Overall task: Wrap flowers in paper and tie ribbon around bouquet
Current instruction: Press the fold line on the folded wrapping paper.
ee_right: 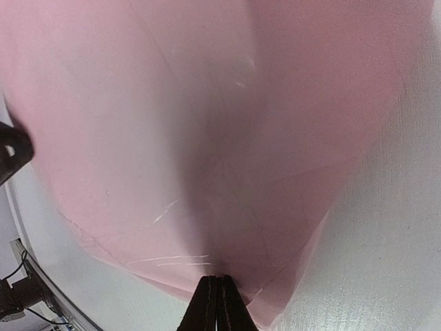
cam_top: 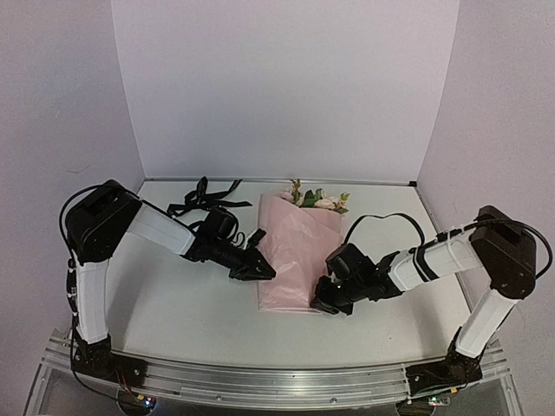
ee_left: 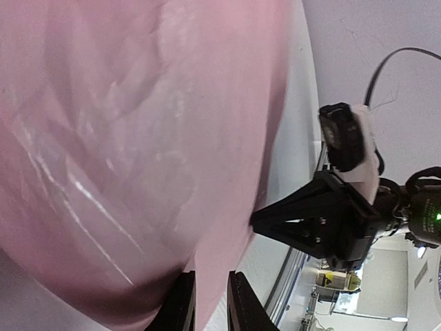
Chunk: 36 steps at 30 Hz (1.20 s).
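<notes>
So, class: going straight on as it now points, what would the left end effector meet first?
The pink paper wrapped round the flowers. The left end effector points at its side, tips seemingly right at the paper's edge; the sheet fills its wrist view ahead.

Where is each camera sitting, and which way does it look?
Top: above and behind, looking down on the table, bouquet, ribbon; left arm and right arm show.
Left wrist: faces across the paper toward the right arm; left fingers show.
Right wrist: faces the paper close up; right fingers show.
Shared: both wrist views see the paper.
</notes>
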Each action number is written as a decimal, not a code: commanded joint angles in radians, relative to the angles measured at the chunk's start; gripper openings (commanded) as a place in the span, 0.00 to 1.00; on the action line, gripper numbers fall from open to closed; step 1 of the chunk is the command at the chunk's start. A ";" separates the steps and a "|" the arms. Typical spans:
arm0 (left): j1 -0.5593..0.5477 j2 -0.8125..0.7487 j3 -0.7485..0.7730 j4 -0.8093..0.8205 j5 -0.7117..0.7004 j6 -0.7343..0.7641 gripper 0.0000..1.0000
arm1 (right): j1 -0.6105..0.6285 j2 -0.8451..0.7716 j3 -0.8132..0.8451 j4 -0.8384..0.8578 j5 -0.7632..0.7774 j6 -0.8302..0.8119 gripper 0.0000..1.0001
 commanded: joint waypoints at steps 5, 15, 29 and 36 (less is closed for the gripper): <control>0.062 0.102 0.007 0.117 0.056 -0.073 0.17 | -0.004 0.058 0.011 -0.128 0.019 -0.021 0.03; 0.141 0.129 0.041 0.142 0.052 -0.120 0.24 | -0.004 0.077 0.019 -0.132 0.008 -0.025 0.02; 0.192 0.214 0.216 0.115 0.027 -0.178 0.25 | -0.003 0.092 0.024 -0.136 -0.003 -0.031 0.01; 0.203 0.257 0.351 0.022 0.027 -0.149 0.25 | -0.003 0.103 0.025 -0.136 -0.012 -0.033 0.01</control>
